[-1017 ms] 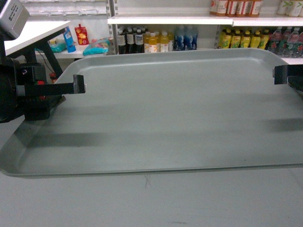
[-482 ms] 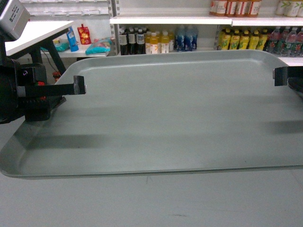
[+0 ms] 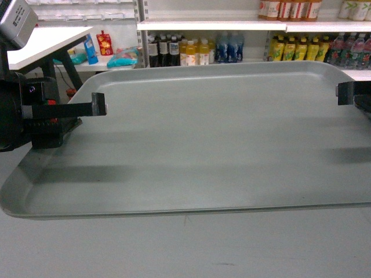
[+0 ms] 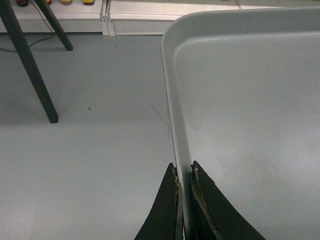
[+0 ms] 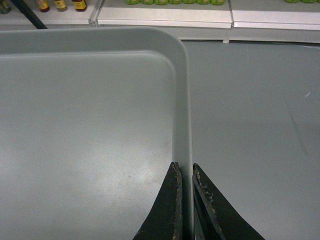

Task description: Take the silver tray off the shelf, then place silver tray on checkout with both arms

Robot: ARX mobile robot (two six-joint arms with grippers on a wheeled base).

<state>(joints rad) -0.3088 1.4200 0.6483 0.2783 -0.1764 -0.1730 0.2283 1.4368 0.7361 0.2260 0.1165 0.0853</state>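
Our left gripper (image 4: pixel 183 172) and right gripper (image 5: pixel 184 170) fingers pinch opposite rims of the bare silver tray (image 3: pixel 214 145); bottle labels unreadable.

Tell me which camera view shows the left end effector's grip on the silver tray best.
The left wrist view: the left end effector has its two fingers pinching the silver tray rim edge-on. The head view shows only one finger from the side over the tray's left edge. The right wrist view shows only the right end effector.
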